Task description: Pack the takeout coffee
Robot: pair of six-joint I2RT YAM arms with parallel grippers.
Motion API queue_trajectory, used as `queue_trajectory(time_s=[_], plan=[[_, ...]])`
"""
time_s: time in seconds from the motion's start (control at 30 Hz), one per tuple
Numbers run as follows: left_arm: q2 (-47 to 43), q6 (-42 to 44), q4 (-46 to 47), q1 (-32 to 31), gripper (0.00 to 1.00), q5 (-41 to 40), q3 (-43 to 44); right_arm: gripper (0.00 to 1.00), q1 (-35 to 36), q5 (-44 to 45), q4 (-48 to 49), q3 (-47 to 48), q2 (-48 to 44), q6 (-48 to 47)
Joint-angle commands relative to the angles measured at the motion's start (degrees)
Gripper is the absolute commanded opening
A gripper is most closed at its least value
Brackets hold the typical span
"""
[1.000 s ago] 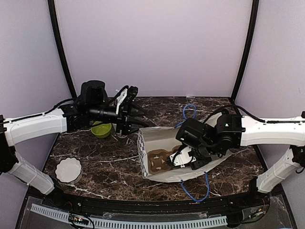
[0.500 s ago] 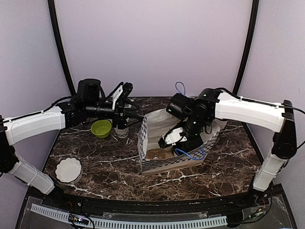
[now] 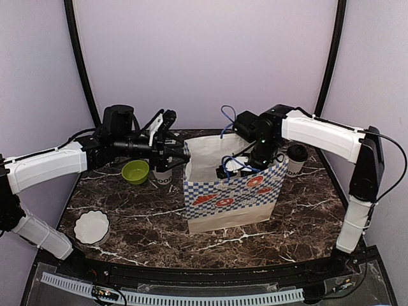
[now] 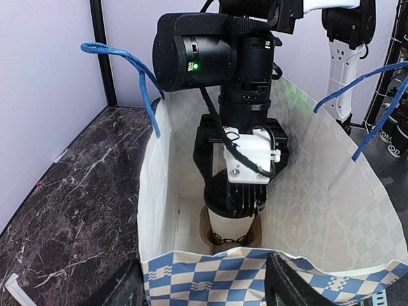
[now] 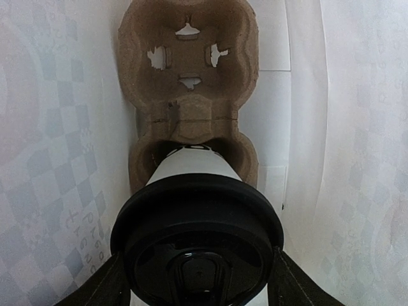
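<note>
— What's going on from above?
— The paper bag is standing upright mid-table. The right gripper is reaching down into its mouth, and the left gripper is hovering at the rim's 9 o'clock side. A second coffee cup is standing at the bag's 2 o'clock.
— And the left wrist view?
— Its fingers are spread wide, gripping nothing, with the bag's near rim lying between them. Inside, the right gripper is clamping a coffee cup by its black lid.
— The right wrist?
— The cup's base is sitting in the pulp carrier's 6 o'clock socket.
</note>
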Motion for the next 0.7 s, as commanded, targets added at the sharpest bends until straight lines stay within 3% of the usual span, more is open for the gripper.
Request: queue_trajectory(time_s=[0.0, 0.27, 0.47, 0.67], plan=[[-1.92, -0.06, 0.62, 0.59, 0.67, 2.03, 1.63, 0.40, -0.60, -2.90, 1.63, -6.17, 0.51, -0.19], [-2.01, -0.29, 0.82, 0.69, 0.67, 2.48, 1.71, 0.43, -0.54, -3.00, 2.82, -7.12, -0.59, 1.98], [-2.60, -0.51, 0.49, 0.92, 0.73, 1.74, 2.10, 0.65, 0.70, -3.51, -0.82, 0.39, -1.87, 3.95], [-3.18, -0.12, -2.62, 1.59, 0.78, 0.33, 4.88, 0.98, 3.81, -5.91, -2.53, 3.49, -4.19, 4.84]])
